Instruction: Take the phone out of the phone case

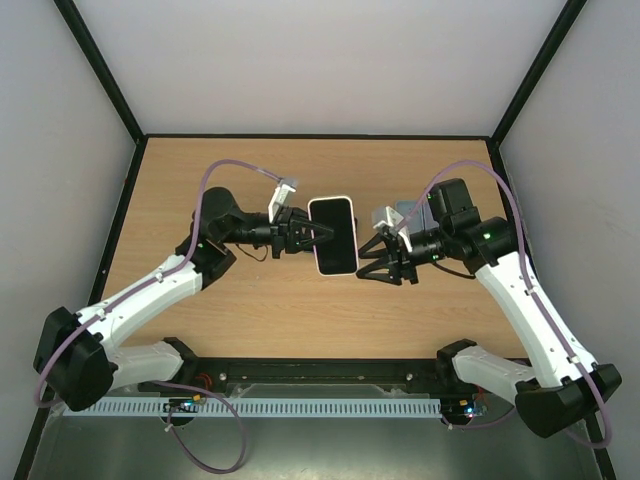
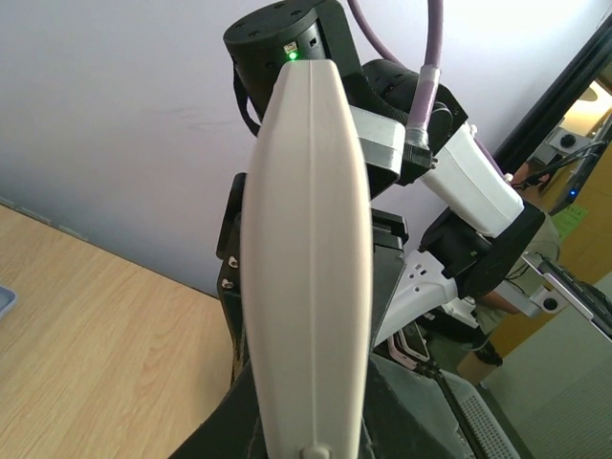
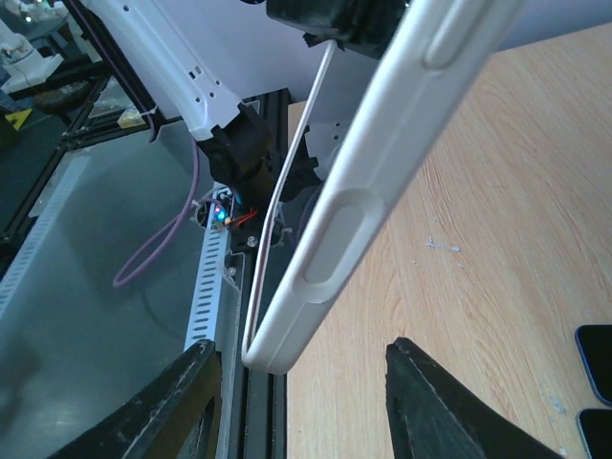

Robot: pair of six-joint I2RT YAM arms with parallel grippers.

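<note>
My left hand is clamped on the left edge of the phone case and holds it off the worktop, roughly over its middle. From above, the case's white rim frames a black face. I cannot tell whether that is the phone's screen or the bare inside of the case. Seen edge-on from the right wrist, the case looks thin, with only a slim white lip behind its near side. My right hand sits just right of the case with its fingers about half open. The case's lower corner hangs just above the gap, touching neither finger. Right of the case, just past that hand, a flat grey-blue slab lies on the worktop.
</note>
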